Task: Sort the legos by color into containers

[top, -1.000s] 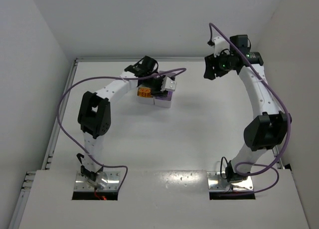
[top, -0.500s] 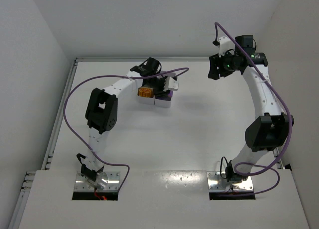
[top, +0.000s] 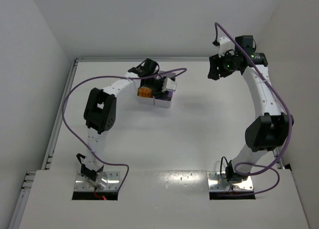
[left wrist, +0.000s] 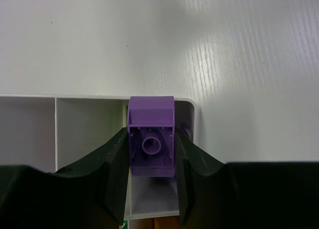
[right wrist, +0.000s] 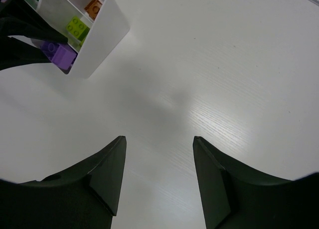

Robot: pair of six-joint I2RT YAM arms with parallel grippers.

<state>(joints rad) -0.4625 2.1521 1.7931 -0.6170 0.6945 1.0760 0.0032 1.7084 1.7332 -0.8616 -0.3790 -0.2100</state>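
left wrist view: my left hand [left wrist: 151, 139] stays clamped on a purple lego [left wrist: 151, 120], now settled over the corner container [left wrist: 186, 114], so dropping it seems next; right hand [right wrist: 159, 141] open, empty.

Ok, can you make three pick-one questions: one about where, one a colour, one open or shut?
1. Where is the purple brick? A) between the left jaws B) on the floor C) in the right jaws
2. What colour is the tray? A) blue B) white C) black
3. The right jaws are: A) shut on a brick B) shut on nothing C) open and empty
Answers: 1 A, the left jaws squeeze its sides; 2 B, its walls are white; 3 C, bare table shows between them.
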